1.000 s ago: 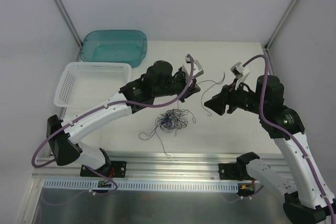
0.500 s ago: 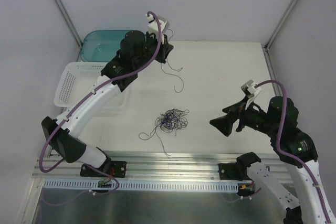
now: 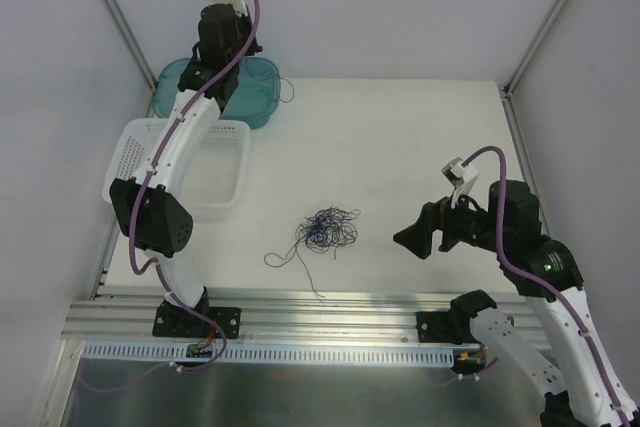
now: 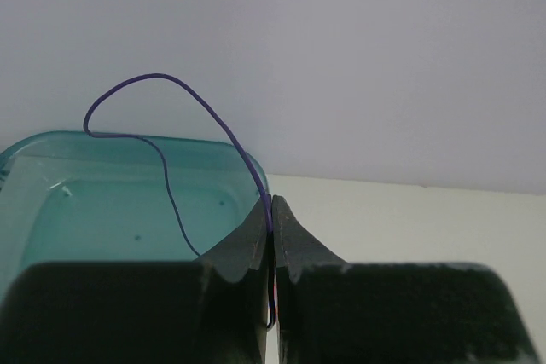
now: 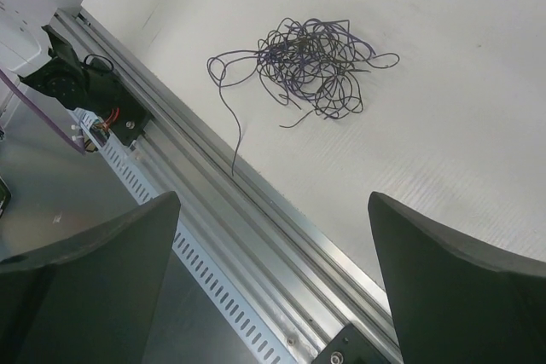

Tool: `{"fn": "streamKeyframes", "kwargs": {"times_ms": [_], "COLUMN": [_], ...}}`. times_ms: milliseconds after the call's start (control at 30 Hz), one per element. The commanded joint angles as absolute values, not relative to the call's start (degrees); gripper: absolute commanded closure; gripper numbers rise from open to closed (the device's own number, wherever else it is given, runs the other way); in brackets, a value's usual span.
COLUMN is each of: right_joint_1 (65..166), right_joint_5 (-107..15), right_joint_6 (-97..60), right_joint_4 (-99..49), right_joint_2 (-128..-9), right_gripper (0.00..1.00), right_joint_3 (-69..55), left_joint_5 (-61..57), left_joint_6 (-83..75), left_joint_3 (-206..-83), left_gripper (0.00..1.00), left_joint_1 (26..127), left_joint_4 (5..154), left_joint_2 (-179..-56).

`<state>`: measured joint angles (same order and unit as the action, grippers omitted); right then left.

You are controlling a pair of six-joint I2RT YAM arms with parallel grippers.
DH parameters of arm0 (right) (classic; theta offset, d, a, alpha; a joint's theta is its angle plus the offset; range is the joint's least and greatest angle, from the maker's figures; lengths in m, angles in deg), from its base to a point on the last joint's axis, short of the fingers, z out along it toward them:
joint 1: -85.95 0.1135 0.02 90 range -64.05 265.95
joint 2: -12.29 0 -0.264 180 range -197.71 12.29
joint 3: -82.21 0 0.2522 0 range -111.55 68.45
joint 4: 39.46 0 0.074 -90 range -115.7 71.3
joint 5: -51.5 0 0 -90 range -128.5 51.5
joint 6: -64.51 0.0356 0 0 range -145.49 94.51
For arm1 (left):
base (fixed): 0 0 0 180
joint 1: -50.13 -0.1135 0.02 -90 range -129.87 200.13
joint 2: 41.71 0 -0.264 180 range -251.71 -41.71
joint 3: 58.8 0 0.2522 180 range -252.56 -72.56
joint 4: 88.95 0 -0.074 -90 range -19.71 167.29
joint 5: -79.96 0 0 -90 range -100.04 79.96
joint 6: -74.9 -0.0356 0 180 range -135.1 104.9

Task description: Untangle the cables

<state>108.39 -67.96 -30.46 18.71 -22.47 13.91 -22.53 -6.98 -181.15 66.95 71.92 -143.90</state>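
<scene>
Left gripper (image 4: 271,209) was clamped on one cable (image 4: 162,83) above the teal bin (image 4: 51,202). I'd drop it low so it lands inside. Right gripper (image 3: 410,239) gaped wide (holding nothing) near the tangle (image 3: 325,230) on the table (image 3: 400,137).

- Robotics laboratory test cell: plain white walls (image 3: 400,7) joined by metal corner struts (image 3: 552,17), upper frame.
- Aluminium mounting rail (image 3: 330,312) carrying bolted arm bases (image 3: 195,323), lower frame.

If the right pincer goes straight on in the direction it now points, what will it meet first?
Most likely the tangle of cables. The open right pincer points toward it with nothing between; depth is unclear, so it may touch the table just before it.
</scene>
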Motion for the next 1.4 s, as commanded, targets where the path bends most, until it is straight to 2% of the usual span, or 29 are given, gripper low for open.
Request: {"fn": "streamKeyframes", "kwargs": {"times_ms": [0,333,367,400,433,533,633,733,900,1267,1367], "right_joint_1": [108.7,108.7,108.7,108.7,108.7,108.6,108.6,108.7,108.8,116.7,119.2], "right_joint_5": [-67.7,-66.5,-66.4,-66.3,-66.3,-66.0,-65.7,-65.0,-61.4,-56.7,-55.3], "right_joint_6": [-30.3,-29.4,-29.3,-29.2,-29.0,-28.7,-28.1,-27.6,-27.8,-22.2,-20.0], "right_joint_4": [16.8,15.5,15.3,15.1,14.9,14.6,13.9,13.4,14.9,4.1,-2.2], "right_joint_2": [-24.4,-26.6,-26.6,-26.9,-26.9,-27.3,-27.2,-27.3,-29.8,-35.2,-38.2], "right_gripper": [0.03,0.03,0.03,0.03,0.03,0.03,0.03,0.03,0.03,0.01,0.08], "right_joint_3": [14.8,20.1,20.3,20.3,20.5,20.9,21.2,20.9,20.2,23.6,25.7], "left_joint_5": [-28.0,-31.2,-31.4,-30.9,-30.1,-28.0,-24.2,-21.0,-15.3,0.7,2.4], "left_joint_6": [-3.0,3.6,3.8,3.7,4.3,4.7,3.6,2.4,0.4,2.2,4.8], "left_joint_3": [-186.0,-190.7,-191.5,-191.8,-191.8,-189.5,-186.2,-180.7,-166.6,-139.1,-131.1], "left_gripper": [1.0,1.0,0.93,0.82,0.59,0.18,0.05,0.01,0.01,0.01,0.01], "left_joint_1": [62.9,55.3,55.0,54.5,54.0,53.7,53.8,54.4,57.2,74.5,79.2], "left_joint_4": [73.8,79.9,80.1,80.3,80.2,80.4,80.4,80.3,78.4,64.0,62.9], "left_joint_2": [-147.8,-166.0,-167.1,-167.9,-168.5,-166.0,-161.3,-154.4,-141.5,-112.2,-106.3]}}
